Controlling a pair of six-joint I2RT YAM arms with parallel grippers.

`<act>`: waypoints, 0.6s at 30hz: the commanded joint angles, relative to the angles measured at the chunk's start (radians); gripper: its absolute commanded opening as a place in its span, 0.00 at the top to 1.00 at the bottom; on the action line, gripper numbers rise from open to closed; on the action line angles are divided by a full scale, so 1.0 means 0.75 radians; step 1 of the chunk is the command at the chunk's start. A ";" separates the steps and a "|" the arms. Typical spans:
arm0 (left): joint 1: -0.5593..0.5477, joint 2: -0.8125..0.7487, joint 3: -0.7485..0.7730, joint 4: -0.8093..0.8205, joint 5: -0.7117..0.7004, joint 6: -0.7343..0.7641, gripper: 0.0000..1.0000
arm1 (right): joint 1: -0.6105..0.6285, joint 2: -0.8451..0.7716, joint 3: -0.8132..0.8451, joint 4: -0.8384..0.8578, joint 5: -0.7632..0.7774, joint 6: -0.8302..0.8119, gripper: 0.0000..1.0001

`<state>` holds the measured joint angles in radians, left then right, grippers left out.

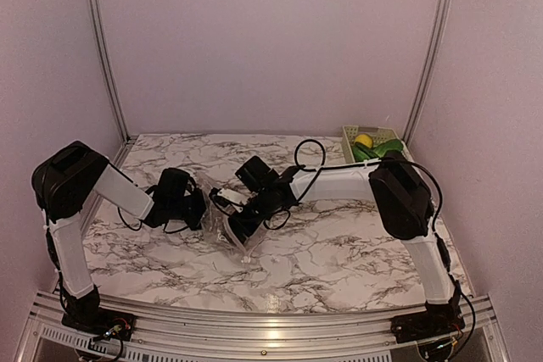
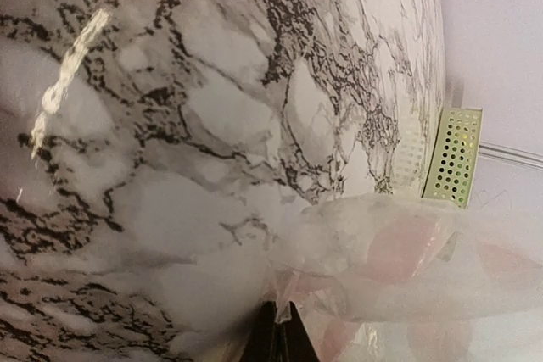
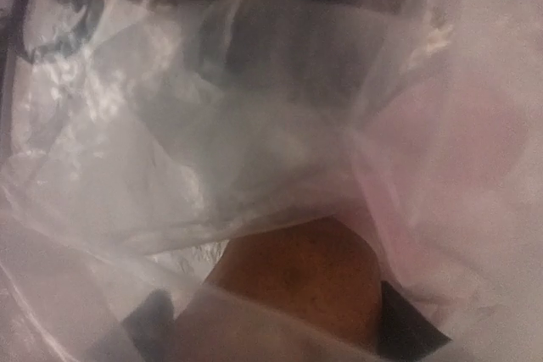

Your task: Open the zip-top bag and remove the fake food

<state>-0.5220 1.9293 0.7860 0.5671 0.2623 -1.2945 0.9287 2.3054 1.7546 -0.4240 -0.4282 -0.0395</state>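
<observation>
We can read no words, numbers, labels or signs in any view. The clear crinkly plastic bag point(image 3: 254, 108) shows pink spots but no words. The pale green plastic basket with little holes point(image 2: 454, 154) shows none that we can make out. The white marble table point(image 1: 339, 252) has only dark wavy lines.

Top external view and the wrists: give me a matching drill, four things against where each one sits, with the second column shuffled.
Things:
1 zip-top bag
2 pale green basket
3 brown round piece
4 yellow lemon

Places:
A in the basket
B far right corner of the table
C behind clear plastic, close up in the right wrist view
D mid-table

Pairs: 1-D, 2-B, 3-C, 4-A
</observation>
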 commanded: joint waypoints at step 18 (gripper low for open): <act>0.253 -0.162 0.046 -0.529 -0.094 0.422 1.00 | -0.177 -0.496 -0.546 -0.026 0.103 0.037 0.66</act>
<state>-0.3759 1.8450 0.7921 0.3649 0.2523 -1.1107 0.8536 2.0277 1.4109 -0.4332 -0.3233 -0.0380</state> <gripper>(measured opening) 0.002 0.586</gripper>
